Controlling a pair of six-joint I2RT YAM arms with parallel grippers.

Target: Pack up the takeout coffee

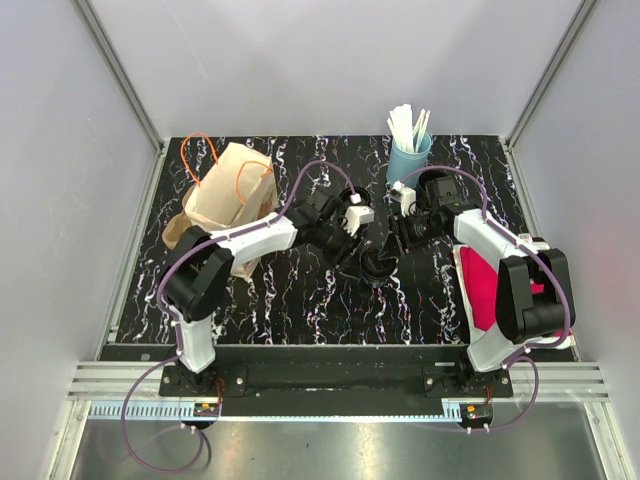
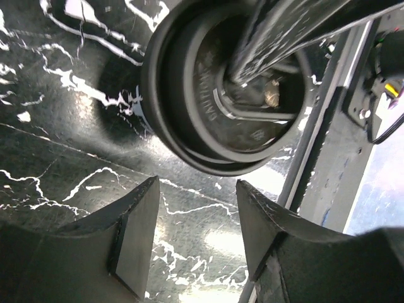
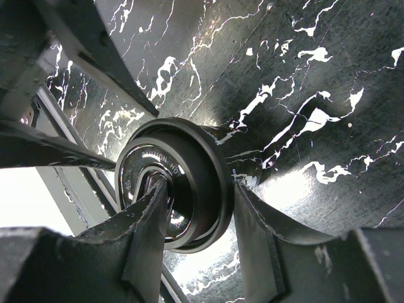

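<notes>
The takeout coffee is a black cup with a black lid (image 1: 378,264), standing mid-table on the marbled black top. My right gripper (image 1: 396,240) is shut on the lid's rim (image 3: 211,189), one finger on the lid's sunken top (image 3: 148,208) and the other outside the rim. The left wrist view shows the lid (image 2: 208,120) with that finger across it. My left gripper (image 1: 350,245) sits just left of the cup, open with only bare table between its pads (image 2: 136,237). A crumpled brown paper bag (image 1: 230,195) with orange handles lies at the back left.
A blue cup of white stirrers (image 1: 408,152) stands at the back, right of centre. A pink napkin (image 1: 488,285) lies under my right arm near the right edge. Grey walls enclose the table on three sides.
</notes>
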